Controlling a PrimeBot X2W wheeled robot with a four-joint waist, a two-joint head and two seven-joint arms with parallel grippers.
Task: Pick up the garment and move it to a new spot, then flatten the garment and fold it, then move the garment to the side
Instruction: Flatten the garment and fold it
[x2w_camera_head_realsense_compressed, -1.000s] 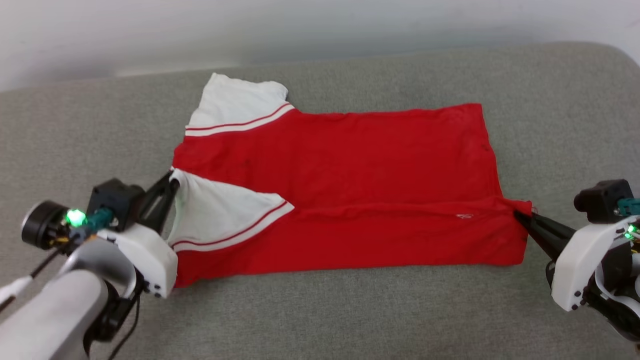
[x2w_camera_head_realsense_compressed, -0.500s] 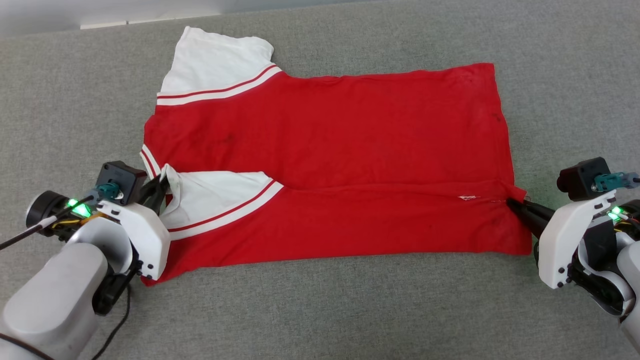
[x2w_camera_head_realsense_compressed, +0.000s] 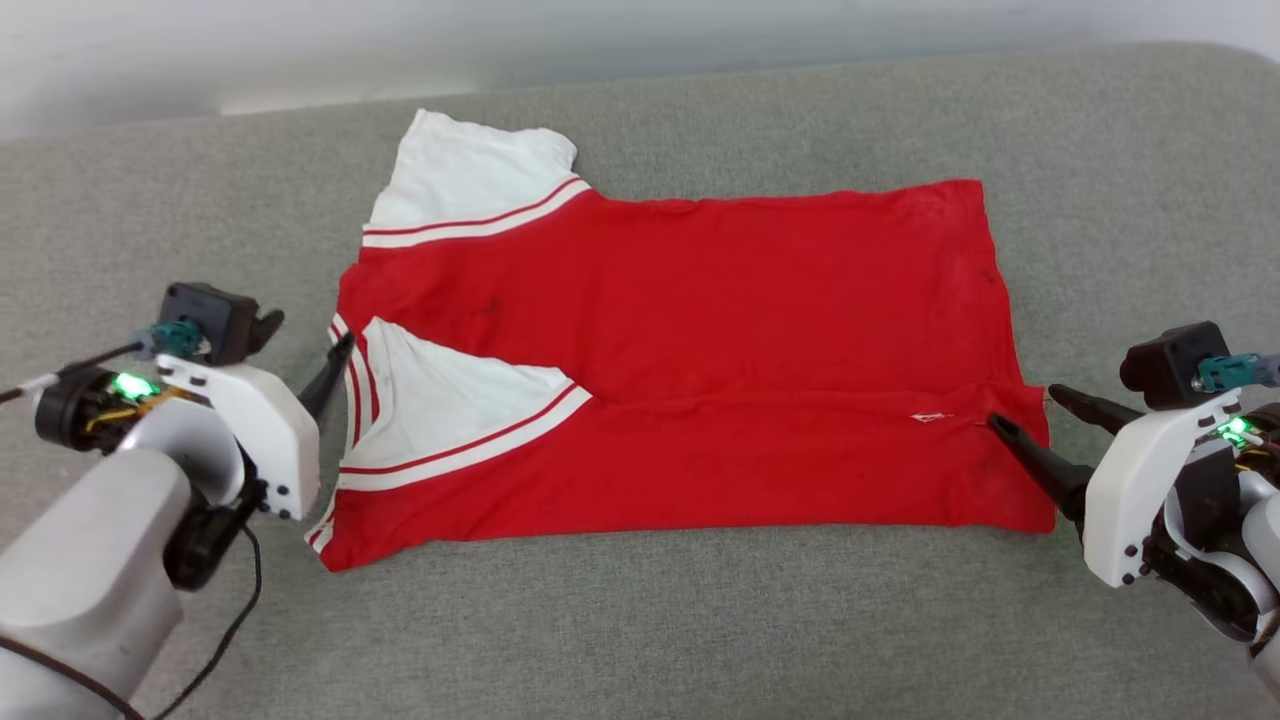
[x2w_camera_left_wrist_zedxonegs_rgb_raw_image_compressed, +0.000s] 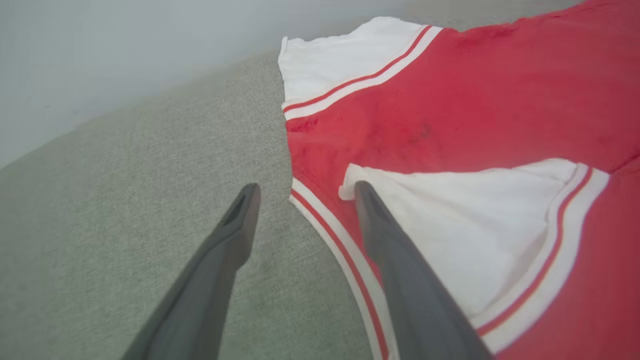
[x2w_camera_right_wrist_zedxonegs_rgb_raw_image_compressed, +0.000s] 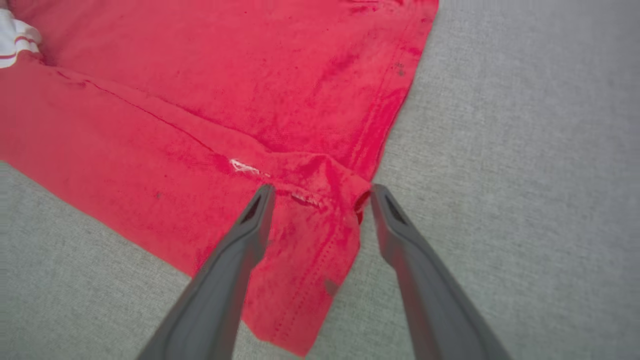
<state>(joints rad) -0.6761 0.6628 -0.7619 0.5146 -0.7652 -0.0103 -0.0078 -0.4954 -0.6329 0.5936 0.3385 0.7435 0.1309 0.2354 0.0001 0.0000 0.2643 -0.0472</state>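
Let go on both sides since a second ago, where clamped on sleeve and hem corner before. At left, left jaws spread wide: one finger (x2w_camera_left_wrist_zedxonegs_rgb_raw_image_compressed: 235, 230) over the grey fabric surface (x2w_camera_head_realsense_compressed: 640, 620), the other over the striped trim (x2w_camera_left_wrist_zedxonegs_rgb_raw_image_compressed: 317, 215) beside the folded-in white sleeve (x2w_camera_head_realsense_compressed: 450, 400). In the middle, the garment (x2w_camera_head_realsense_compressed: 680, 320), flat on the surface, plain red face up, near long edge folded over. At right, right jaws wide apart, straddling the puckered hem corner (x2w_camera_right_wrist_zedxonegs_rgb_raw_image_compressed: 325, 185), grasping nothing.
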